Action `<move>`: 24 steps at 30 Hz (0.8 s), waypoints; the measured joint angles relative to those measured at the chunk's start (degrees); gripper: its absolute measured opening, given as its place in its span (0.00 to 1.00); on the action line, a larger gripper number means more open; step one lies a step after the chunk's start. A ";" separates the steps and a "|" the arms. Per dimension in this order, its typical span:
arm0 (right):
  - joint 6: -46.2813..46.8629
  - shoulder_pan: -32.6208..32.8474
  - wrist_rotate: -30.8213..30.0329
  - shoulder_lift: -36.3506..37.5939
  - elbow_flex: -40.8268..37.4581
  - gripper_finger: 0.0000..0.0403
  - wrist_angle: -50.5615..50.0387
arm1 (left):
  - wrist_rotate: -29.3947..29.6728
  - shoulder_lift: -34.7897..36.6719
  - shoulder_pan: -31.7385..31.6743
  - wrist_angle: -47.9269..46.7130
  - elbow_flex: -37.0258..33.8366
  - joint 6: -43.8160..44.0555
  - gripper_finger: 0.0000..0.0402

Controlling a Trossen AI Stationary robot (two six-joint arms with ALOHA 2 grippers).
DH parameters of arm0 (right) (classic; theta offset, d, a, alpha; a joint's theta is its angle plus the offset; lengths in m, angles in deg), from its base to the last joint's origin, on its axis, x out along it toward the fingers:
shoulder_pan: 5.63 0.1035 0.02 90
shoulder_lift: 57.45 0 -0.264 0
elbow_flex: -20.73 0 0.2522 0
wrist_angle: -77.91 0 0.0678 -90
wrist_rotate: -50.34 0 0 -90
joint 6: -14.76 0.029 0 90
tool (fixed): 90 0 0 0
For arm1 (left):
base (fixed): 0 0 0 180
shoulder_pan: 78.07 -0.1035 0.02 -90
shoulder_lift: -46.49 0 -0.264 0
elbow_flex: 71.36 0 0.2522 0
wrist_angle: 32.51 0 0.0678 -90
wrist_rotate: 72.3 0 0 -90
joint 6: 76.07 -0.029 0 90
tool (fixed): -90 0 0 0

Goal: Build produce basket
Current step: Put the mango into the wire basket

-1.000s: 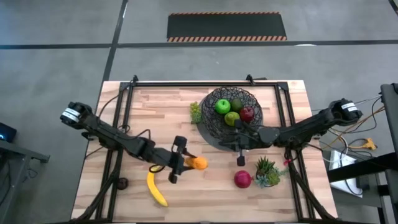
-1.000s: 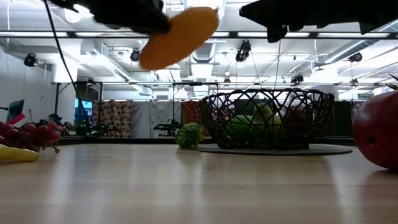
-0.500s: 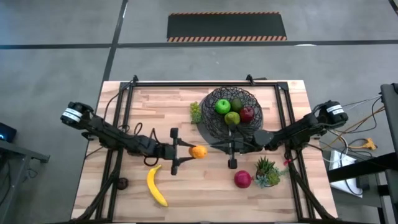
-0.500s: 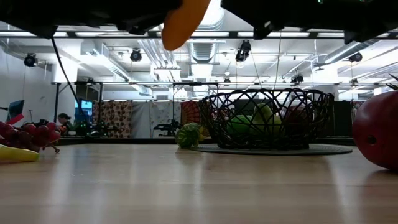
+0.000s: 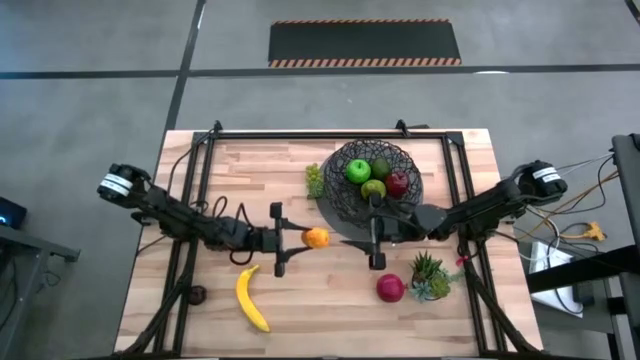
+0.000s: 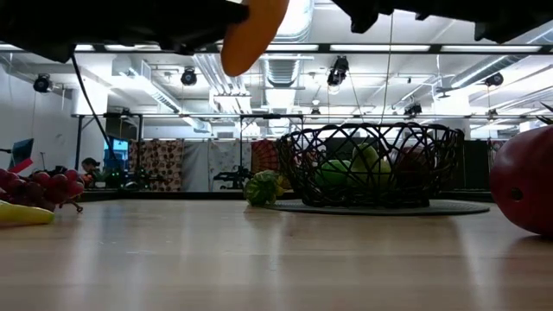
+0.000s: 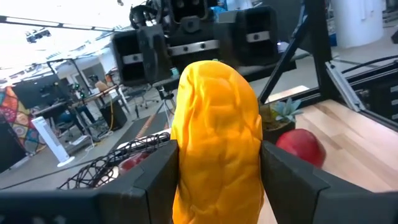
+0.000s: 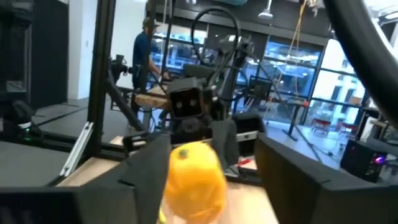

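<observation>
At the middle of the high frame, your left gripper (image 5: 293,238) holds the orange (image 5: 317,238) between its fingers, lifted off the table (image 5: 250,170); the left wrist view shows both fingers pressed against the fruit's sides. In the low view the orange (image 6: 251,30) hangs at the top centre, well above the tabletop.

Just right of it, your right gripper (image 5: 352,240) faces the left one, its fingers parted but still short of the orange; the right wrist view shows the orange (image 8: 194,180) beyond those parted fingers (image 8: 292,180).

The basket (image 5: 368,180) sits upper right of centre, just above the right gripper. Inside it you have a green apple (image 5: 357,171), a pear (image 5: 374,190), a red apple (image 5: 397,183) and a darker green fruit (image 5: 381,165) at the far side. Green grapes (image 5: 315,180) lie just beside the basket's left edge.

At the lower left, the banana (image 5: 250,299) lies on the table, and purple grapes (image 5: 197,294) rest near the left edge. At the lower right, a second red apple (image 5: 390,288) sits just beside the plant (image 5: 430,275).
</observation>
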 joint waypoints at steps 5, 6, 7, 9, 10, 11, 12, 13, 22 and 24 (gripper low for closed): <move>1.24 -0.63 -0.03 -3.83 1.42 0.70 0.67 | 0.03 0.00 -0.66 0.04 0.02 0.02 0.47; 1.18 -0.67 -0.08 -4.75 1.99 0.72 0.78 | 0.03 0.00 -0.74 0.04 0.02 0.02 0.47; 1.18 -0.67 -0.06 -5.70 2.61 0.73 0.93 | 0.03 0.00 -0.88 0.04 0.02 0.02 0.47; 0.19 -0.67 -0.03 -8.04 4.37 0.76 1.47 | 0.03 0.00 -0.97 0.04 0.02 0.05 0.47; -0.52 -0.64 -0.03 -9.04 5.16 0.77 1.59 | 0.03 0.00 -0.97 0.06 0.02 0.06 0.47; -0.98 -0.66 -0.03 -9.95 6.03 0.77 1.55 | 0.03 0.00 -0.97 0.07 0.02 0.07 0.47; -1.34 -0.75 -0.02 -10.94 7.07 0.78 1.60 | 0.03 0.00 -0.97 0.07 0.02 0.07 0.47; -1.37 -0.84 -0.04 -11.71 7.93 0.78 1.63 | 0.03 0.00 -0.97 0.07 0.02 0.11 0.47; -0.46 -2.67 0.08 -15.15 10.32 0.58 1.91 | 0.07 -0.02 -1.00 1.28 0.03 0.07 0.47; 0.42 -3.19 0.45 -15.07 10.30 0.48 1.72 | 0.23 -0.02 -1.03 1.24 0.15 0.11 0.47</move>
